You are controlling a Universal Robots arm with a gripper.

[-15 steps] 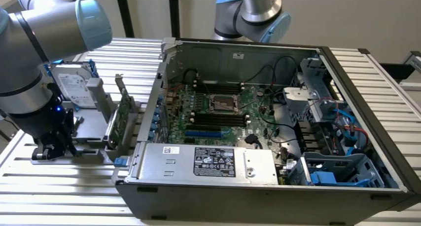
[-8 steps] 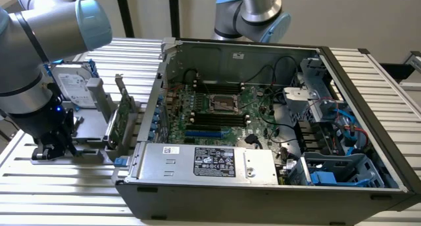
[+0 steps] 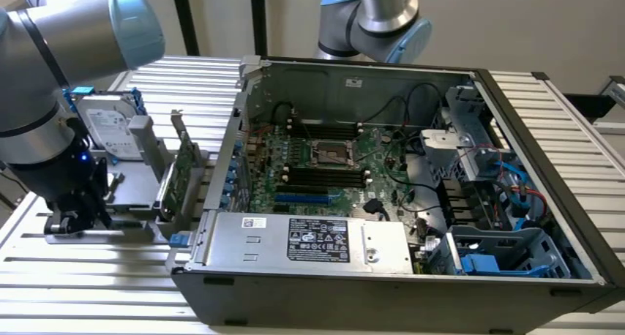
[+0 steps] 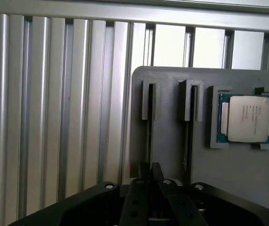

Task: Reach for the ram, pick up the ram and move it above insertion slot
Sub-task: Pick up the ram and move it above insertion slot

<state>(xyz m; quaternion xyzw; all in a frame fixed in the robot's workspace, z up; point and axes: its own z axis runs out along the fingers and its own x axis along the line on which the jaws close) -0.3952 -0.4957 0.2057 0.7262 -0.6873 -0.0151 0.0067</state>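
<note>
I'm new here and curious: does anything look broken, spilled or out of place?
Nothing stands out. The computer case lies open on its side, and the processor chip sits squarely in its grey holder.

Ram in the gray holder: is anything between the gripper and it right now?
Nothing visible. The gripper is right at the gray holder's slot where the ram appears edge-on; the other slot and the processor lie off to the side.

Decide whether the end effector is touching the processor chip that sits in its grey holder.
Apart. The wrist view shows a stretch of bare grey fixture between the end effector and the processor chip.
</note>
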